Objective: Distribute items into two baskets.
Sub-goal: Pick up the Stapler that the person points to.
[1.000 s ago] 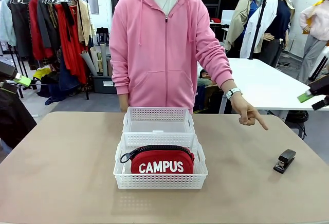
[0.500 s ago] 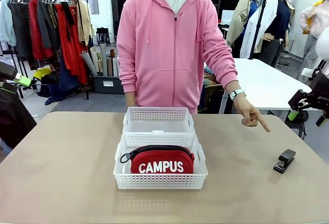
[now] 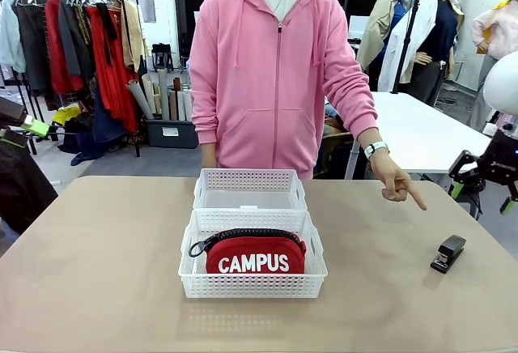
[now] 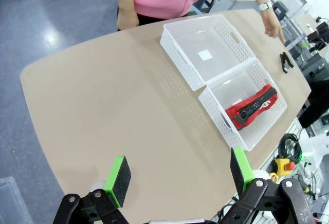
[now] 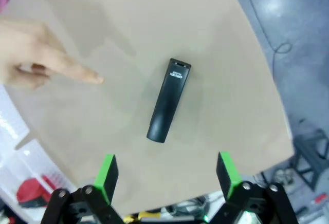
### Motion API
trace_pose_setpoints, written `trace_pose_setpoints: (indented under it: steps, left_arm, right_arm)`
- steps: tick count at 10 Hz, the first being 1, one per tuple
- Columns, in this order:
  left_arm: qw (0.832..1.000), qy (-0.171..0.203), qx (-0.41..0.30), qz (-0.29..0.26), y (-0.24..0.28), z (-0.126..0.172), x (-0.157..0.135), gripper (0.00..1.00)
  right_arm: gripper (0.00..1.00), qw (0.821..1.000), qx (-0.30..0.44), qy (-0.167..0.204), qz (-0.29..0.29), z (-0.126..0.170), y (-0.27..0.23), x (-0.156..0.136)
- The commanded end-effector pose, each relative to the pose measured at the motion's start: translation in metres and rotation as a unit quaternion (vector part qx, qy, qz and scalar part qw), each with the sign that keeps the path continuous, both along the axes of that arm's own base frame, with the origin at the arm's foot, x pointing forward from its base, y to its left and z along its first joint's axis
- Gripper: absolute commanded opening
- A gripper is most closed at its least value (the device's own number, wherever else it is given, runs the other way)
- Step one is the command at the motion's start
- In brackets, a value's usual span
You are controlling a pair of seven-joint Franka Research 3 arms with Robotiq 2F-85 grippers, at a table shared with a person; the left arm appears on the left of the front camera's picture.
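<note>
Green pads mark the left fingers (image 4: 118,180), spread wide with nothing between them, hanging high over the tan, round-cornered counter (image 3: 97,272) well to the left of the near white plastic lattice basket (image 3: 251,292). Inside that near basket lies the red fabric pouch with white "CAMPUS" lettering (image 3: 255,254), its black zipper uppermost. Touching the near basket on its far side stands the matching second white lattice basket (image 3: 249,180), with nothing in it. Right of the near basket, the person's hand (image 3: 396,183) reaches from a pink sleeve and points a forefinger down at the small black stapler (image 3: 448,253), which lies flat on the counter well to the right of the near basket, close to the counter's right edge. Farther right and higher, the right fingers (image 5: 107,175) are also spread and empty, looking down on the stapler, whose length runs a little askew between them.

My reading is that the stapler is next, bound for the empty basket. Several things could spoil that. The pointing hand is near the stapler and could be struck on the descent. The stapler is low and slim, so the tips may hit the counter or a skewed pinch may twist it loose. A nudge could push it off the nearby edge.
</note>
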State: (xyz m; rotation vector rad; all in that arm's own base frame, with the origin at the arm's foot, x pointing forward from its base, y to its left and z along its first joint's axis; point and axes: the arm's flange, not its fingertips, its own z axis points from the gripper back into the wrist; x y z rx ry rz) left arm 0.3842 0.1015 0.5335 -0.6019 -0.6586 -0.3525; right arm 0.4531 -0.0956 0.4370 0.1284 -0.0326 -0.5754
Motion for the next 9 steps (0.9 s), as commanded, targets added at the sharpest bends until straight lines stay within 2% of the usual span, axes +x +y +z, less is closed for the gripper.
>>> trace_pose_setpoints:
  steps: [1, 4, 9]
  left_arm:
    - [1.0, 0.003, -0.004, 0.002, 0.0, 0.0, -0.001, 1.0]
    - [1.0, 0.003, -0.004, 0.002, 0.0, 0.0, -0.001, 1.0]
    - [1.0, 0.003, -0.004, 0.002, 0.0, 0.0, -0.001, 1.0]
  right_arm:
    - [1.0, 0.998, 0.013, -0.006, -0.067, -0.014, 0.002, 0.0]
    - [1.0, 0.992, 0.02, 0.006, -0.125, -0.028, 0.003, 0.0]
    - [1.0, 0.984, 0.036, 0.011, -0.171, -0.061, 0.006, 0.005]
